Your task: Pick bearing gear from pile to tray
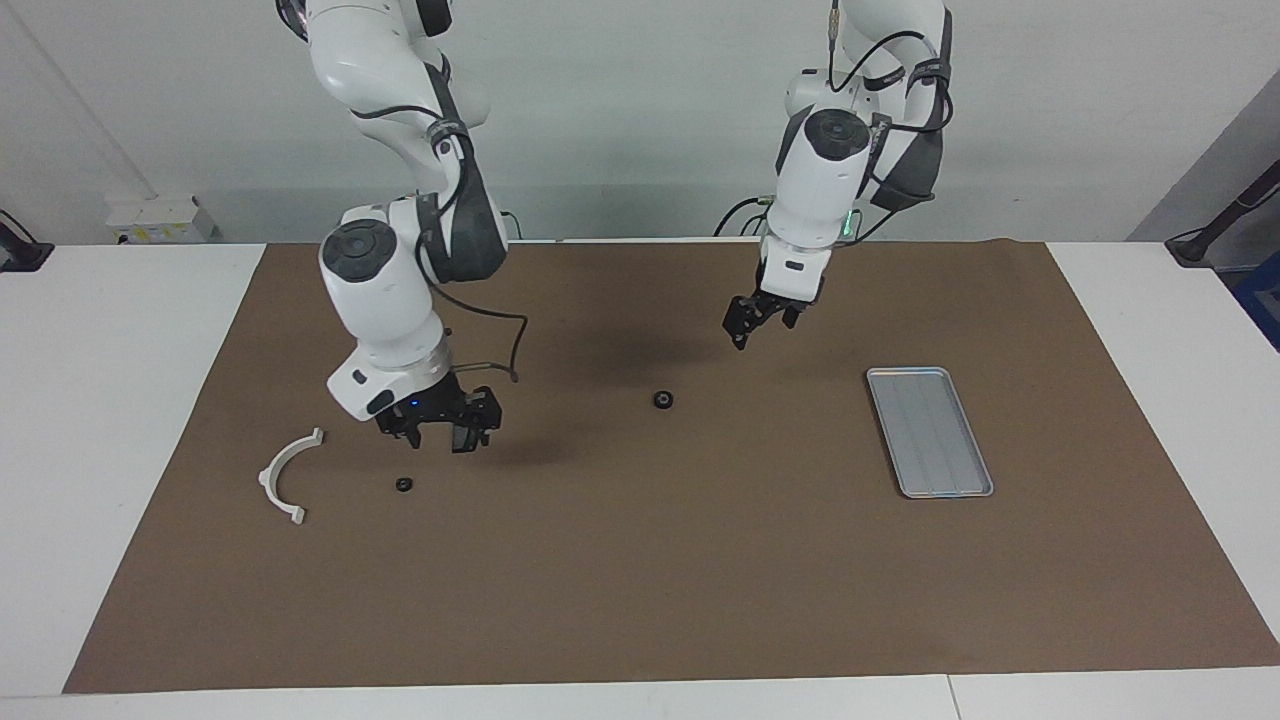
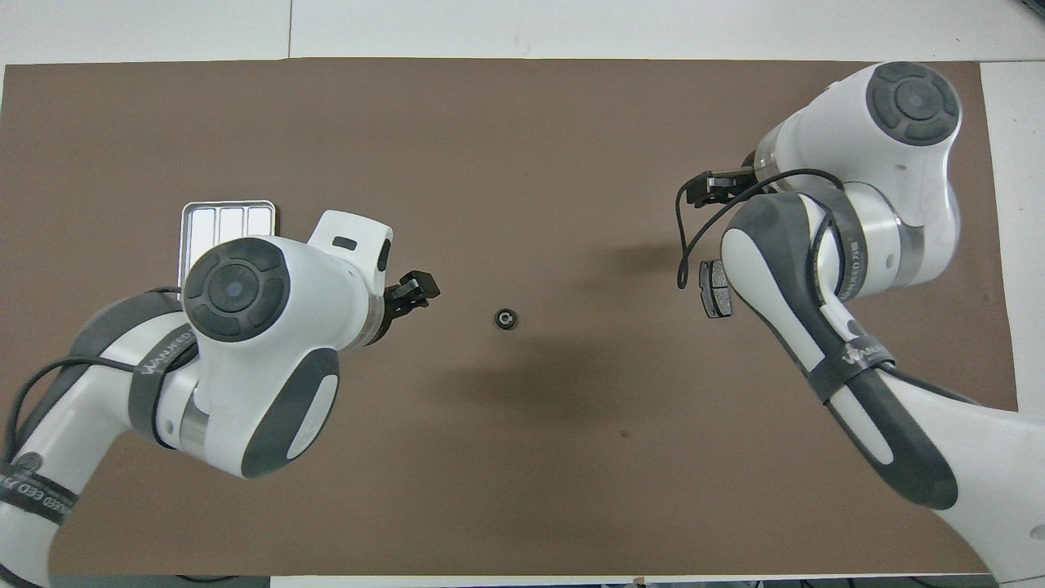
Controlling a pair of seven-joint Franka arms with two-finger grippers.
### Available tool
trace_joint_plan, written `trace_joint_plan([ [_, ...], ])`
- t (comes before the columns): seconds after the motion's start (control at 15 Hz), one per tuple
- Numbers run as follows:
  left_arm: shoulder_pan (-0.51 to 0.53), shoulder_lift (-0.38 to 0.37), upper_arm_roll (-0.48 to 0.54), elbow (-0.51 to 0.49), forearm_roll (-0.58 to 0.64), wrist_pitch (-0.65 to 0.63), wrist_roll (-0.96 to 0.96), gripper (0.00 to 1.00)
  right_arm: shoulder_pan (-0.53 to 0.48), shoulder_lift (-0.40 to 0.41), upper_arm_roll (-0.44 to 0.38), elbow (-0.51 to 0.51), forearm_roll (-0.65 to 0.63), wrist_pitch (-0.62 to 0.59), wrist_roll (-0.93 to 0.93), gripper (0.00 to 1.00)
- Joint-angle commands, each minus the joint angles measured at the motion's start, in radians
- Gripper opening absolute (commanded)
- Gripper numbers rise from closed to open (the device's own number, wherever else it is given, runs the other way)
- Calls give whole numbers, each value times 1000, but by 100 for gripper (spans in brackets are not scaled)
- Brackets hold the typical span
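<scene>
Hovering with fingers spread and empty, the right gripper (image 1: 440, 432) hangs by the white bracket (image 1: 287, 475) and one bearing gear (image 1: 404, 485), apparently clear of it, while the left gripper (image 1: 762, 318), also spread, waits above the mat between another gear (image 1: 661, 400) and the bare tray (image 1: 929, 431).

A plain pale wall (image 1: 620, 120) backs a white table (image 1: 100, 400) under a brown mat (image 1: 640, 580).

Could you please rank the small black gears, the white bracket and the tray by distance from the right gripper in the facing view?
From the right gripper:
1. Black gear, just below it in view.
2. White half-ring bracket, at the right arm's end.
3. Second black gear, mid-mat.
4. Tray, at the left arm's end.
</scene>
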Motion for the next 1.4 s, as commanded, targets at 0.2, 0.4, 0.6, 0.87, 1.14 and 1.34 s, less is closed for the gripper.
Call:
trace_joint_plan([
  [0.2, -134, 310, 19, 271, -13, 1, -201, 100, -78, 26, 13, -62, -19, 97, -102, 95],
  [0.4, -163, 396, 19, 328, -1, 18, -221, 100, -78, 44, 13, -62, -19, 103, -99, 93],
  [0.6, -162, 403, 19, 281, 13, 57, -215, 100, -73, 68, 15, -62, -19, 137, -97, 92],
  [0.87, -165, 396, 17, 229, 18, 65, -203, 100, -75, 73, 15, -102, -19, 172, -106, 92],
  [1.14, -165, 383, 16, 160, 18, 149, -203, 100, -84, 73, 15, -132, -19, 195, -128, 92],
  [1.34, -165, 383, 16, 147, 18, 170, -203, 98, -98, 73, 15, -163, -19, 226, -163, 92],
])
